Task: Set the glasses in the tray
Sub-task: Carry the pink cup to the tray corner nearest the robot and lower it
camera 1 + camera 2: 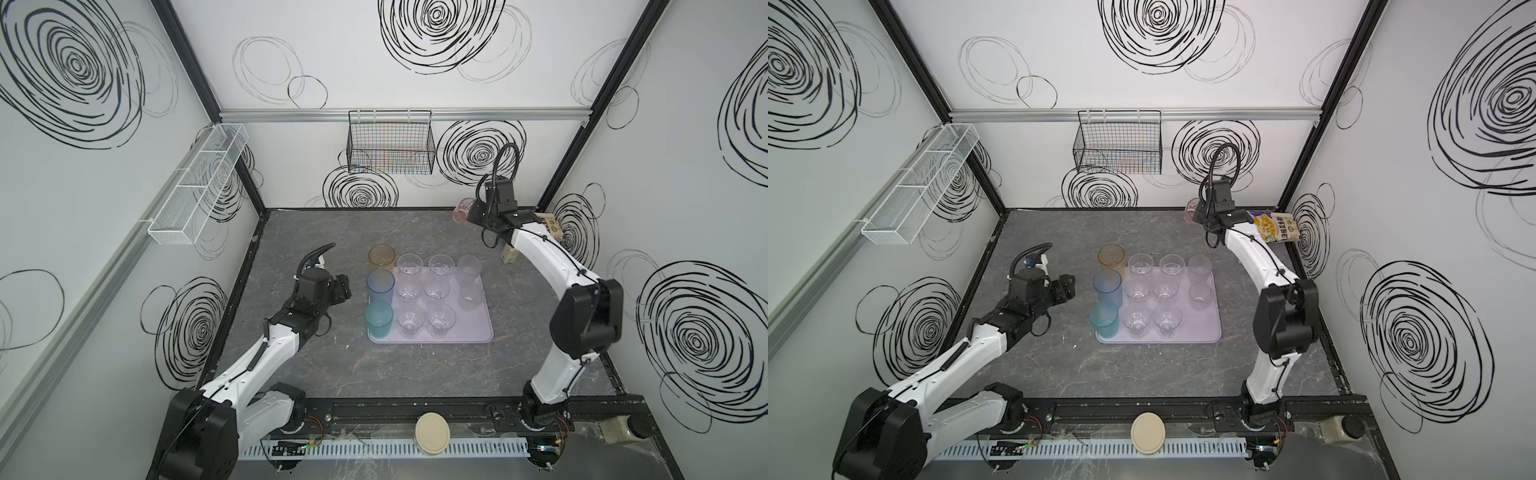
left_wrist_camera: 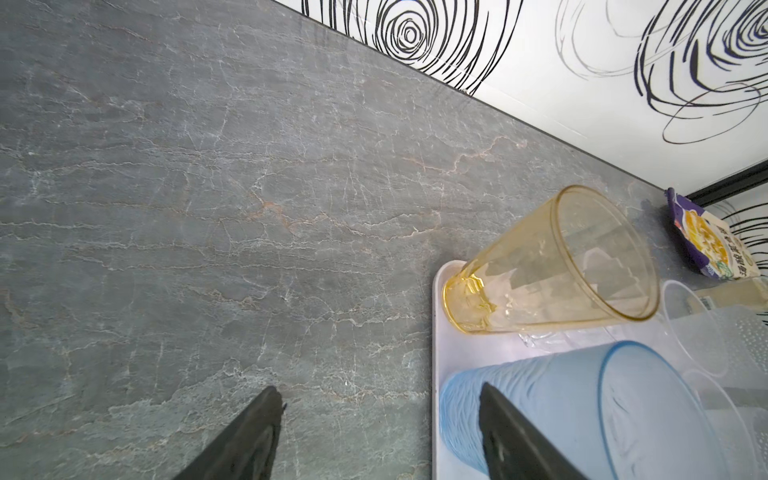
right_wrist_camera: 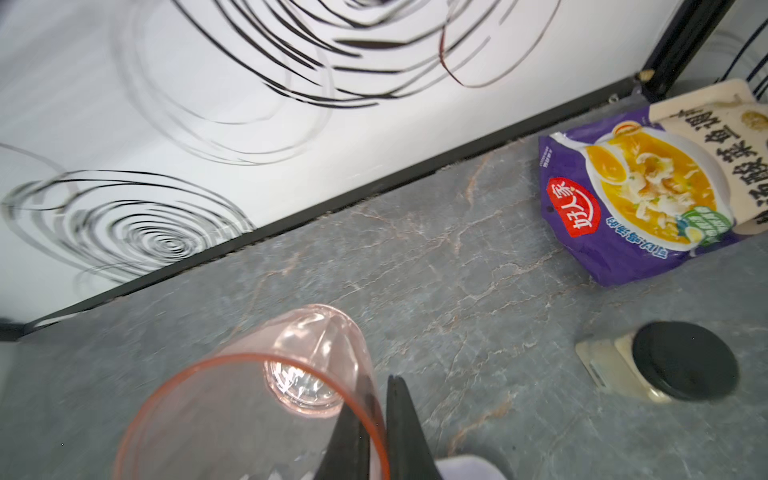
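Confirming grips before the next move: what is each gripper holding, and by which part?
Right gripper pinches the pink glass at its rim, one finger inside, one outside. Left gripper is open, holding nothing.

Here's the booth: white wall panels (image 1: 332, 50) box it in at nine, twelve and three o'clock, each one scrawled with black scribbled spirals (image 1: 436, 16). Black metal frame posts (image 1: 187, 58) climb the back corners, and a silver aluminium rail (image 1: 291, 114) runs across the twelve o'clock wall. Hanging from that rail is a black wire basket (image 1: 390, 145). Over at ten o'clock, a long white mesh shelf (image 1: 199, 183) in three compartments clings to the side wall. Down below lies a grey stone-look tabletop with pale veins (image 1: 415, 374). At six o'clock a white slotted cable duct (image 1: 374, 449) lines the front edge. The light falls soft and even.
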Tool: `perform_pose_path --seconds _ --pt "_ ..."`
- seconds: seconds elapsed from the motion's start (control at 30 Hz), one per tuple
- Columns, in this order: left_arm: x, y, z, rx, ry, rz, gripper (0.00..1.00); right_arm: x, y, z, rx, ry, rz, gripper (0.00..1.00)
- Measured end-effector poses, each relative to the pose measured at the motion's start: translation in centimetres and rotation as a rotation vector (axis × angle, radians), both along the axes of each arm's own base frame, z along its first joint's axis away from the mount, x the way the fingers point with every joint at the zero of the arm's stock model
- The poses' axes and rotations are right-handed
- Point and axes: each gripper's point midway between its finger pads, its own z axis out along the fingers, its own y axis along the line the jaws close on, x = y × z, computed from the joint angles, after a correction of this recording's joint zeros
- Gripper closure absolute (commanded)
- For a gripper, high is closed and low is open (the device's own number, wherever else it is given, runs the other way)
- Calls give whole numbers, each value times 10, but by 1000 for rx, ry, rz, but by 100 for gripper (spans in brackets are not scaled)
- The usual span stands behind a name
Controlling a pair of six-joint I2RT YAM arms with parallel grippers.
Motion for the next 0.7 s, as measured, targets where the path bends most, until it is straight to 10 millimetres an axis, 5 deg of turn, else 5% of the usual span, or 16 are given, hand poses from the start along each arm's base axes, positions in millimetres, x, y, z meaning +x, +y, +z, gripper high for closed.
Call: perform_pose_path --seconds 0.1,0.33,0.53,0.7 --pt "0 1 1 4 -1 6 22 -56 9 18 -5 -44 44 97" --pt "1 -8 16 9 -12 -17 22 -171 -4 -39 -96 119 77 97" --pt "-7 -28 35 29 -65 -58 22 -225 14 -68 -113 220 156 97" --pt "-15 -42 45 41 -105 -79 22 -256 33 -115 -151 321 219 97"
